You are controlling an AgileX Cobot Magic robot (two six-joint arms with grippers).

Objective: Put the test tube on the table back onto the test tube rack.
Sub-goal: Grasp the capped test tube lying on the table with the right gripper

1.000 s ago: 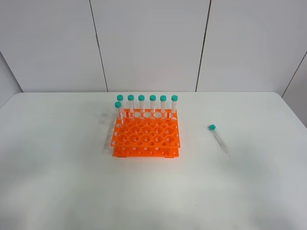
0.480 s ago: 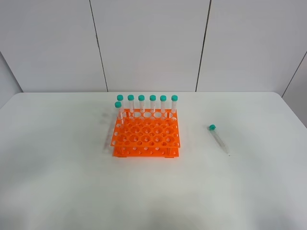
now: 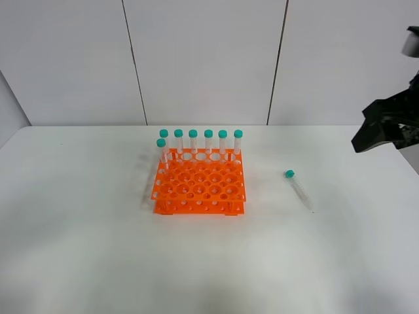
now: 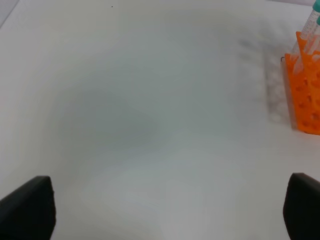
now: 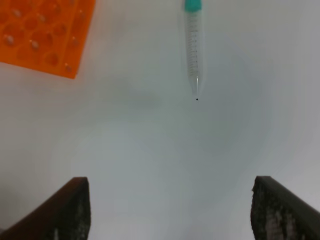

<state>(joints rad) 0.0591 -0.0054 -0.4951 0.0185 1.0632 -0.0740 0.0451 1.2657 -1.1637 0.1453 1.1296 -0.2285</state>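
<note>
The test tube [image 3: 299,190] lies flat on the white table [image 3: 98,229], right of the orange test tube rack [image 3: 200,186], with its teal cap pointing to the back. In the right wrist view the tube [image 5: 192,47] lies well ahead of my right gripper [image 5: 170,215], which is open and empty, and a corner of the rack [image 5: 42,35] shows. My right arm [image 3: 389,121] hangs above the table's far right. My left gripper [image 4: 162,220] is open and empty over bare table, with the rack's edge [image 4: 305,95] far off to its side.
Several capped tubes [image 3: 200,140] stand upright in the rack's back row, and one stands a row nearer at the left. White wall panels rise behind the table.
My right arm has come into the exterior high view at the upper right. The tube and the rack have not moved.
</note>
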